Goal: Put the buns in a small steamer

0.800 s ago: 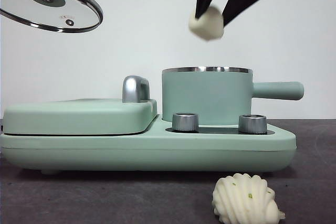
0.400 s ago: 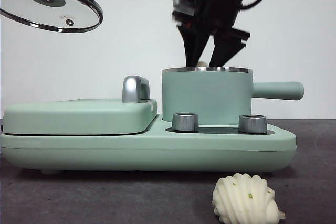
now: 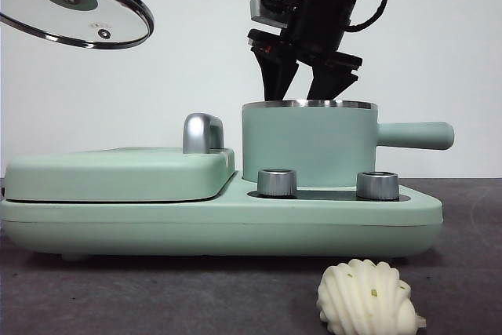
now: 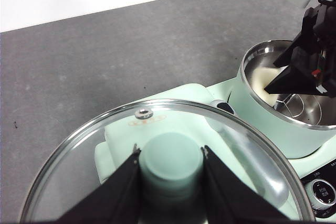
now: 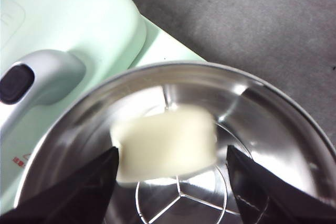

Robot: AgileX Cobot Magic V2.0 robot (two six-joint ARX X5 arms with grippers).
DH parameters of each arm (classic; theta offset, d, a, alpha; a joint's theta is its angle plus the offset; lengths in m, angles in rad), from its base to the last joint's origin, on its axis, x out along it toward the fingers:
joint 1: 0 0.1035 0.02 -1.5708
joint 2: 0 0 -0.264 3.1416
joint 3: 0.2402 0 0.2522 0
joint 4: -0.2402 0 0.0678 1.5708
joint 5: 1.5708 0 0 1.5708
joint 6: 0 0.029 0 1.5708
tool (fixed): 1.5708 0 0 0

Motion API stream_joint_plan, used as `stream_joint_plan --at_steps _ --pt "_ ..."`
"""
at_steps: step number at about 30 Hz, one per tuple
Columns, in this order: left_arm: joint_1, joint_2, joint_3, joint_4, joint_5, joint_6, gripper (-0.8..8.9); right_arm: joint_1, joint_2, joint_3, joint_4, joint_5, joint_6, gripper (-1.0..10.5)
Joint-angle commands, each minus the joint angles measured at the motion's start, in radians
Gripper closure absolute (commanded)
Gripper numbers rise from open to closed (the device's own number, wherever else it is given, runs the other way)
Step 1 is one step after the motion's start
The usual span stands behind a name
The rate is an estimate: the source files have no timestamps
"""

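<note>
The small steamer [image 3: 310, 143] stands on the mint-green base with its mouth uncovered. Just over its rim hangs my right gripper [image 3: 304, 92], open. In the right wrist view the smooth bun [image 5: 165, 142] shows blurred inside the steel pot [image 5: 273, 124], between the spread jaws of that gripper [image 5: 170, 177], and free of the right-hand one. The ribbed, green-flecked bun [image 3: 365, 300] lies on the table in front of the base. My left gripper [image 4: 170, 158] is shut on the knob of the glass lid [image 4: 79, 171], held high at the left [image 3: 74, 5].
The flat hinged griddle [image 3: 118, 174] with its chrome handle [image 3: 202, 132] fills the left half of the base. Two steel knobs [image 3: 276, 182] sit in front of the pot. The pot's straight handle [image 3: 416, 135] sticks out to the right.
My right gripper came down from high above the pot with the smooth bun to the pot's rim. The bun has dropped below the rim and the jaws have spread. The lid has not moved.
</note>
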Motion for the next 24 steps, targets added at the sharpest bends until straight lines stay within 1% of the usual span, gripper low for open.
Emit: stream_joint_plan --at_steps 1,5,9,12,17,24 --pt "-0.001 0.0 0.018 0.025 0.003 0.01 8.03 0.014 0.02 0.029 0.006 -0.002 -0.008 6.0" --pt "-0.001 0.0 0.018 0.022 0.003 0.01 8.03 0.014 -0.04 0.036 -0.006 0.001 -0.008 5.9" --pt "-0.001 0.0 0.018 0.022 0.003 0.01 8.03 0.027 -0.167 0.032 0.048 -0.002 -0.007 5.9" --pt "-0.001 0.0 0.018 0.022 0.003 0.01 8.03 0.055 -0.252 -0.004 0.104 -0.001 -0.007 5.9" --pt "-0.001 0.0 0.018 0.022 0.003 0.01 8.03 0.109 -0.407 -0.197 0.244 0.002 -0.007 5.9" --pt "-0.001 0.0 0.018 0.021 0.003 0.01 8.03 0.161 -0.643 -0.545 0.418 0.001 -0.003 6.0"
